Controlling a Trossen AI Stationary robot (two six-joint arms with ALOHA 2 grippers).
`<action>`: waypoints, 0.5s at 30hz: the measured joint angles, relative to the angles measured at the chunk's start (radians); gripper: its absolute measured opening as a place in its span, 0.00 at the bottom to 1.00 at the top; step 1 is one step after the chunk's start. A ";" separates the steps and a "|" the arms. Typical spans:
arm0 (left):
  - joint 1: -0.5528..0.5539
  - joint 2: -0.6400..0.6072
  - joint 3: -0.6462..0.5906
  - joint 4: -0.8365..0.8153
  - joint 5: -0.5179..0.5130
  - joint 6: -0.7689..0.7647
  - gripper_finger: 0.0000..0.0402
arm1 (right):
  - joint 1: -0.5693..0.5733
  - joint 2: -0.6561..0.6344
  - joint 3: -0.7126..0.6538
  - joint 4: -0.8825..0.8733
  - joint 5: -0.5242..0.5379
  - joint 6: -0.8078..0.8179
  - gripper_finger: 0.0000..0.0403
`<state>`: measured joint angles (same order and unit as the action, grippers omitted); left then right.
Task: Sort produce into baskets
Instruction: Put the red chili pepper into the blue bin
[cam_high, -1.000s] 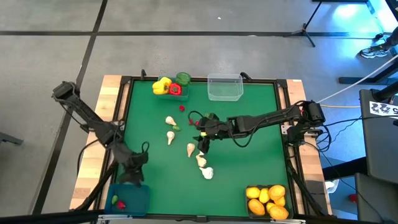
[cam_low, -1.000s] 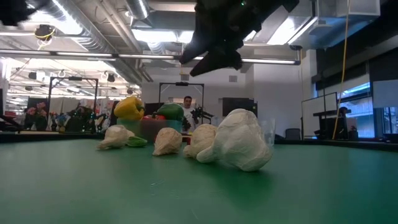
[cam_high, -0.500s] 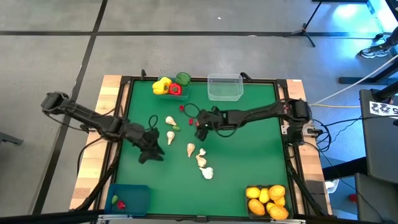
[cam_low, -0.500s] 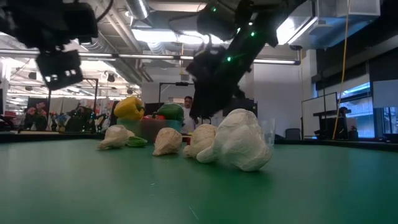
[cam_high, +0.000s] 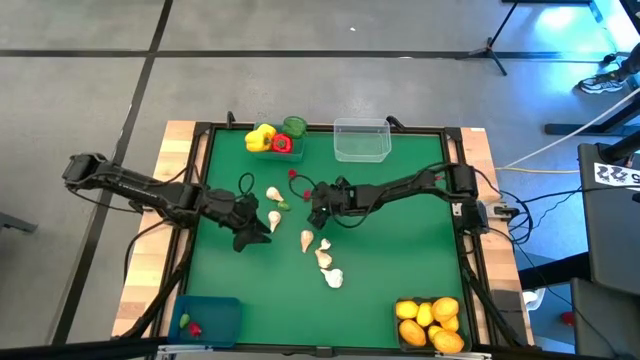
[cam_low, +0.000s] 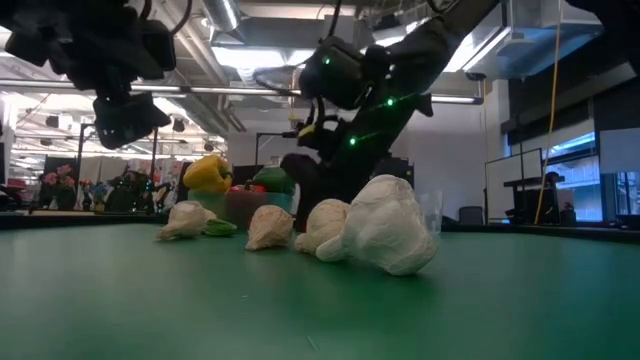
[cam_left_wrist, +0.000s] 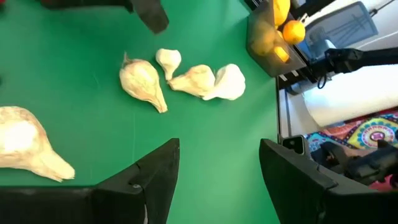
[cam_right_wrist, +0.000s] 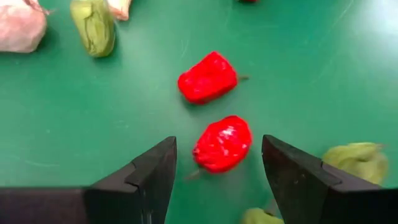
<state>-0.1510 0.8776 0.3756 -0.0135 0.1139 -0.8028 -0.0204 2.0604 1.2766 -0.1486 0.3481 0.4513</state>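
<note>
2 pincers (left (cam_high: 252, 234), right (cam_high: 318, 211)) have closed on the garlic (cam_high: 274, 218).

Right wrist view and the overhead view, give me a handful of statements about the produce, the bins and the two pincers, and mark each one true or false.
1. The right pincer is open, with a small red piece lying between its fingers. True.
2. The clear bin is full of garlic. False: it looks empty, and the garlic bulbs lie loose on the green mat.
3. The orange citrus sits in the bin at the table's near right corner. True.
4. The left pincer is shut on a garlic bulb. False: it is open and holds nothing; bulbs lie on the mat ahead of it.
5. The yellow bell pepper sits at the far edge, next to the red and green ones. True.
</note>
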 joint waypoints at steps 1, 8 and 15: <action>0.004 0.000 0.000 0.000 0.000 0.000 0.54 | 0.000 0.009 0.000 0.002 0.000 0.011 0.58; 0.023 0.000 0.000 -0.001 -0.026 0.019 0.54 | 0.001 0.029 0.002 0.005 0.002 0.050 0.52; 0.034 0.000 0.000 -0.001 -0.034 0.025 0.54 | 0.001 0.029 0.002 0.006 -0.012 0.050 0.27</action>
<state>-0.1169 0.8776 0.3756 -0.0143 0.0803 -0.7776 -0.0193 2.0899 1.2785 -0.1423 0.3360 0.5011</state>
